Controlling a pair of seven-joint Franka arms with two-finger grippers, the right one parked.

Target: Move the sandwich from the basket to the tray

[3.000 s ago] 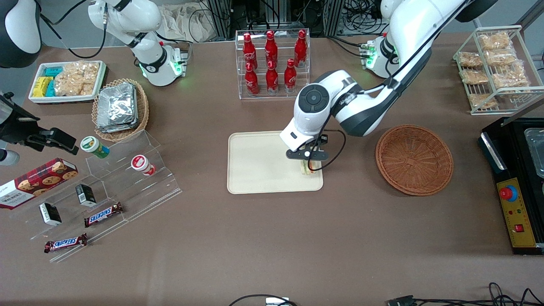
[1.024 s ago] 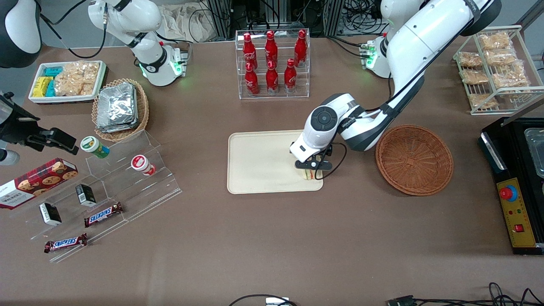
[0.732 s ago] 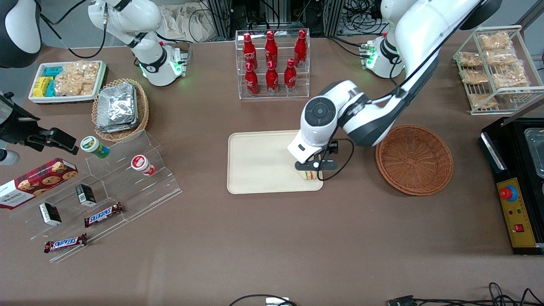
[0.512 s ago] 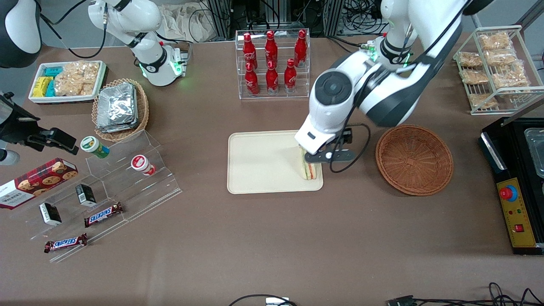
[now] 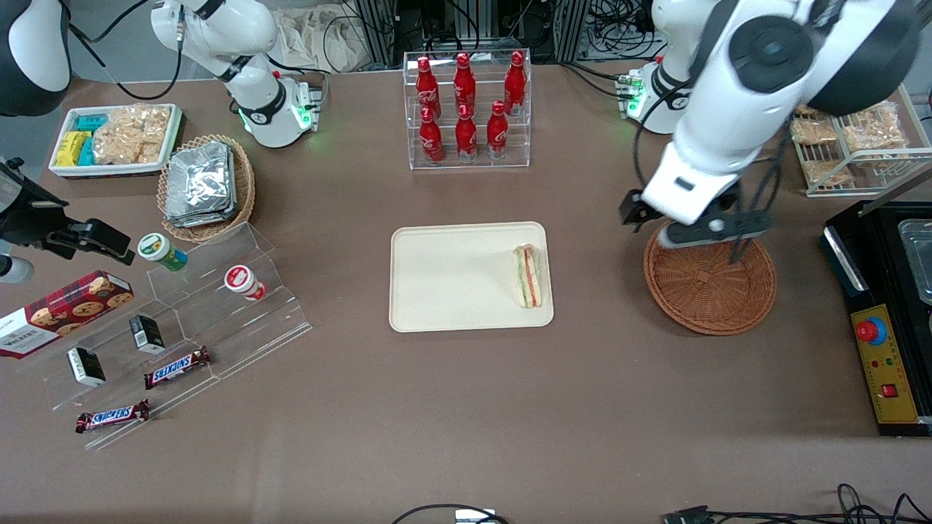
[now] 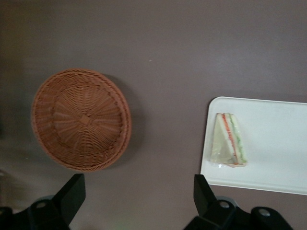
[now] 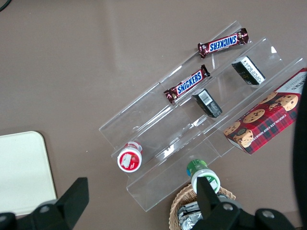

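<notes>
Up over the empty basket (image 5: 710,275) hangs the claw (image 6: 136,203), fingers spread and holding nothing, while the sandwich (image 5: 528,276) lies on the tray (image 5: 451,280), so the job looks unfinished.

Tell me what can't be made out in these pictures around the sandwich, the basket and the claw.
- Claw: open above the table; the front view hides its fingertips under the arm.
- Basket: in the front view the arm covers its rim farthest from the camera.
- Sandwich on the tray: filling too small to identify.
- Tray: cut off by the left wrist view's edge.
</notes>
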